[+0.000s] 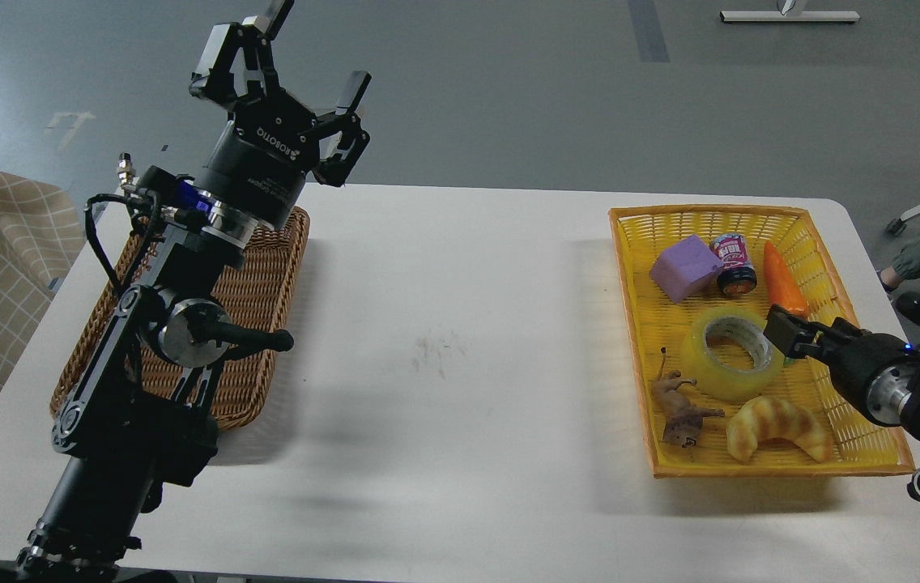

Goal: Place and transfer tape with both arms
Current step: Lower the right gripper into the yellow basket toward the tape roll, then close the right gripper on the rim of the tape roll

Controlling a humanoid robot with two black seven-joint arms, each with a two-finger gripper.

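The tape (715, 371), a glossy yellow roll with a grey-white core, lies flat in the middle of the yellow basket (873, 421) at the right of the table. My right gripper (785, 332) comes in from the right edge, low over the basket, with its tip at the roll's right side. It looks dark and end-on, so its fingers cannot be told apart. My left gripper (314, 50) is raised above the table's far left edge, open and empty, with nothing between the fingers.
A brown wicker basket (261, 267) sits at the left, partly behind my left arm. The yellow basket also holds a purple block (685, 267), a small can (734, 263), a toy carrot (782, 281), a striped croissant toy (776, 427) and a small brown animal figure (679, 409).
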